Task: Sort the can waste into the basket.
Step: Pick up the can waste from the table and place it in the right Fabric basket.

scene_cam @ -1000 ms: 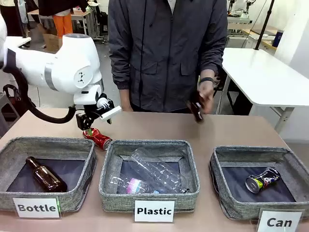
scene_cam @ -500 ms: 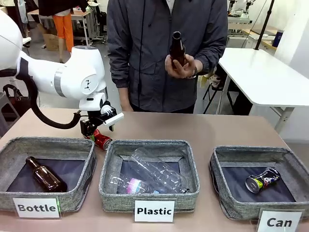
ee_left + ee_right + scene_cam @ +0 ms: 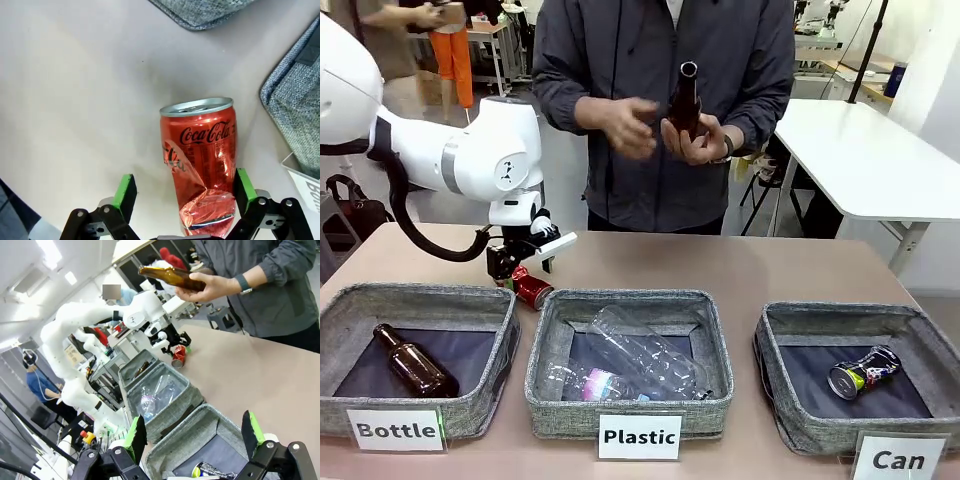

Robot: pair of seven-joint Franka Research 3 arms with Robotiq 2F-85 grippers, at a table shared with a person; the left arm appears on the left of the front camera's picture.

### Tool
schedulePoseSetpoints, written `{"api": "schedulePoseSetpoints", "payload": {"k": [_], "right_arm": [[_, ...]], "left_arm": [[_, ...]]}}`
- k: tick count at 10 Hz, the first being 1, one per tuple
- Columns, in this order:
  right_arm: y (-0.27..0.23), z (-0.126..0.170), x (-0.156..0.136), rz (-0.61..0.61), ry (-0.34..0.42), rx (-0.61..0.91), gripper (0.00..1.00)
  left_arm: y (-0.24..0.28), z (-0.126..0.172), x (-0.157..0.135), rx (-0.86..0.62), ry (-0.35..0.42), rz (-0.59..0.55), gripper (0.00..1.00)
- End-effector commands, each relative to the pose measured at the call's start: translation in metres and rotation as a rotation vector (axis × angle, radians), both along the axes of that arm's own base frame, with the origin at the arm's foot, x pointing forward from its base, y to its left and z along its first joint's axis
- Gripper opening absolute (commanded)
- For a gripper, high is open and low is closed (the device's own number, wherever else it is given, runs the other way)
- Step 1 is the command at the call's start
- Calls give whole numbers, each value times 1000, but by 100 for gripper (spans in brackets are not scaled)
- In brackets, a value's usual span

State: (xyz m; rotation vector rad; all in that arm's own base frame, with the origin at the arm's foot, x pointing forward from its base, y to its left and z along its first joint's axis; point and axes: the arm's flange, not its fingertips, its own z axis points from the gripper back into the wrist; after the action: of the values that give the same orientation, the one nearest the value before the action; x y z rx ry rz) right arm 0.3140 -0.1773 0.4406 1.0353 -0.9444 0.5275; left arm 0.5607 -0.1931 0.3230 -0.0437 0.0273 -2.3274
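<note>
A dented red can (image 3: 200,155) lies on the tan table between the green pads (image 3: 125,192) of my left gripper (image 3: 185,192). The jaws stand open around its crushed end, with a gap on one side. From the front, that gripper (image 3: 520,272) hovers over the red can (image 3: 530,290) just behind the bins. The "Can" basket (image 3: 790,400) at front right holds a dark printed can (image 3: 863,372). My right gripper (image 3: 194,436) is open with nothing between its fingers, above that basket (image 3: 185,435).
A "Plastic" bin (image 3: 545,380) with clear bottles stands in the middle and a "Bottle" bin (image 3: 340,310) with a brown bottle (image 3: 415,362) at the left. A person at the far side holds a brown bottle (image 3: 685,100) in one hand.
My left gripper has come down around the red can and its jaws have narrowed slightly. The person raised the brown bottle to chest height and brought the other hand near it.
</note>
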Motion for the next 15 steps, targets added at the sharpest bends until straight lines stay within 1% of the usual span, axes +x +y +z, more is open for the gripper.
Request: {"api": "schedulePoseSetpoints", "payload": {"k": [1,2,3,4,6,7,8,9,10,11,12,14,15], "right_arm": [[1,3,2,-8,-18,20,100],[1,3,2,-8,-18,20,100],[1,3,2,-8,-18,20,100],[1,3,2,-8,-18,20,100],[1,3,2,-8,-18,20,100],[1,3,2,-8,-18,20,100],[1,3,2,-8,-18,20,100],[1,3,2,-8,-18,20,100],[1,3,2,-8,-18,20,100],[1,3,2,-8,-18,20,100],[1,3,2,-8,-18,20,100],[1,3,2,-8,-18,20,100],[1,3,2,-8,-18,20,100]], "left_arm": [[-2,3,2,-2,0,15,94],[-1,4,3,14,3,16,42],[-1,3,2,16,2,12,36],[0,4,3,11,-1,14,0],[3,6,3,11,-1,22,0],[6,7,3,9,-4,24,16],[10,10,3,-1,-15,39,6],[19,17,3,-18,-20,60,0],[33,28,3,-32,-37,90,0],[61,49,-2,-49,-70,117,0],[143,110,-29,-249,-161,279,0],[167,126,-42,-314,-194,331,0],[224,154,-74,-401,-238,472,0]]}}
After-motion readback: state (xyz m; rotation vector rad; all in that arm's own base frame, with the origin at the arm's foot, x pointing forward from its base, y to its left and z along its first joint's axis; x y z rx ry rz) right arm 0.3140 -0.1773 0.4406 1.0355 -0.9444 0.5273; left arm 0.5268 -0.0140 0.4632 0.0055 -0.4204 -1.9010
